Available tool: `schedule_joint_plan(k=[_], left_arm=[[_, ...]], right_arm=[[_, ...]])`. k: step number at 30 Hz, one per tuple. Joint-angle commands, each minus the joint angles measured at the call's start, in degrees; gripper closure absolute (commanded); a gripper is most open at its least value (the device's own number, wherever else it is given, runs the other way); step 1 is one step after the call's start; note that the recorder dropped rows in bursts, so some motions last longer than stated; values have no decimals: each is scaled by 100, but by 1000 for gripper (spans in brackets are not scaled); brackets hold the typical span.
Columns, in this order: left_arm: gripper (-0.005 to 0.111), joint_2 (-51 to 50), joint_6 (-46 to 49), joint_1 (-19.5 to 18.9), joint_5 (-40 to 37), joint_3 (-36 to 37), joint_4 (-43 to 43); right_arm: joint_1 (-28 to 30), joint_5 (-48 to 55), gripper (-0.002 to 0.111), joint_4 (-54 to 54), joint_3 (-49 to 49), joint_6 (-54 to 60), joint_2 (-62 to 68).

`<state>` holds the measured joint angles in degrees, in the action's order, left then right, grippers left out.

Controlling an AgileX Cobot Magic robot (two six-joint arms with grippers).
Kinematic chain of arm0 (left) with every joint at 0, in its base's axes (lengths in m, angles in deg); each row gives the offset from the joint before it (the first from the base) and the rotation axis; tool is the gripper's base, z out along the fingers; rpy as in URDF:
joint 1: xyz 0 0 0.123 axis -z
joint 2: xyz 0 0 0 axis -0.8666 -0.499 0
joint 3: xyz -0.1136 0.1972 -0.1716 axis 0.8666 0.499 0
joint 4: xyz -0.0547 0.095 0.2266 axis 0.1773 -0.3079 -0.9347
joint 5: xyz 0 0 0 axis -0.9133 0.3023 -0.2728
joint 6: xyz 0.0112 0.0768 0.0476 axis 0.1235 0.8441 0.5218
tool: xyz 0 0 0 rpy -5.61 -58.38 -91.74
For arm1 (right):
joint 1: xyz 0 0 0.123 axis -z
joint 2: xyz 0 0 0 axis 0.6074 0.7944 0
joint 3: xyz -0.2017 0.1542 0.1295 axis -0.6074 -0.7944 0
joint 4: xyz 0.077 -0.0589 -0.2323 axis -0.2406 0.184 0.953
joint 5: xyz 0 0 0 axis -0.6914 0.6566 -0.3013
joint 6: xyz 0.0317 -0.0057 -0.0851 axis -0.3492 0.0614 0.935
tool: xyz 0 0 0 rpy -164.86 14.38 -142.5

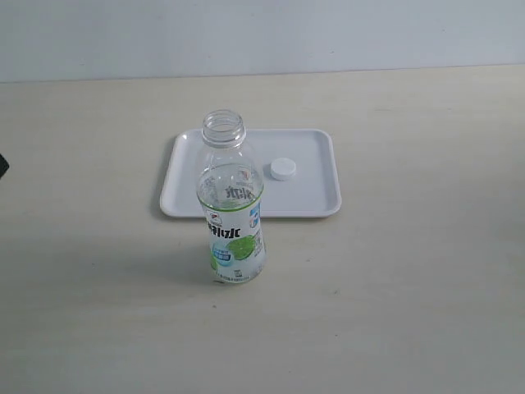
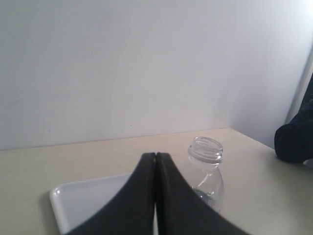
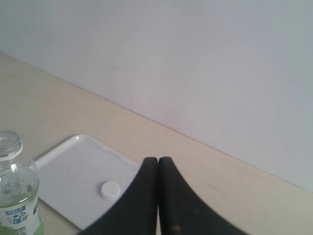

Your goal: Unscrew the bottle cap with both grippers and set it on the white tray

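The clear bottle [image 1: 232, 215] with its green, white and blue label stands upright on the table, its neck uncapped, just in front of the white tray [image 1: 316, 201]. The small white bottle cap [image 1: 283, 169] lies flat on the tray, to the right of the bottle's neck. Neither gripper shows in the exterior view. My left gripper [image 2: 156, 155] is shut and empty, away from the bottle [image 2: 208, 171] and off to the side of the tray [image 2: 83, 200]. My right gripper [image 3: 157, 160] is shut and empty too, off to the side of the cap [image 3: 110, 189], tray [image 3: 73, 169] and bottle [image 3: 14, 196].
The pale beige table [image 1: 410, 312] spreads all round the tray and bottle. A pale wall [image 1: 262, 33] runs behind it. A dark arm part [image 2: 296, 137] shows at the edge of the left wrist view, and a dark sliver [image 1: 2, 164] at the exterior view's left edge.
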<state>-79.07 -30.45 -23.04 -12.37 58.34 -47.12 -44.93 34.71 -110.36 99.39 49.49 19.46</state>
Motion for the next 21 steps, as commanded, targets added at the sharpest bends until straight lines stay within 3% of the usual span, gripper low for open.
schedule_joint_plan(k=[1,6,9,11,13,17,21], left_arm=[[107,424,-51,6,-316,17,11],[107,522,-41,6,-316,17,11],[107,649,706,-54,-668,17,11],[107,1157,707,-735,-2134,17,11],[107,1831,707,-1686,-3537,17,11],[107,2605,927,-2911,-4212,17,11],[107,3071,1137,-3234,-4702,17,11]], right_arm=[[32,-87,108,-45,-28,-11,-26],[32,-87,108,-45,-28,-11,-26],[32,-87,108,-45,-28,-11,-26],[32,-76,108,-45,-28,-9,-26],[32,-81,108,-58,-28,-9,-26],[32,-81,108,-58,-28,-9,-26],[32,-81,108,-58,-28,-9,-26]])
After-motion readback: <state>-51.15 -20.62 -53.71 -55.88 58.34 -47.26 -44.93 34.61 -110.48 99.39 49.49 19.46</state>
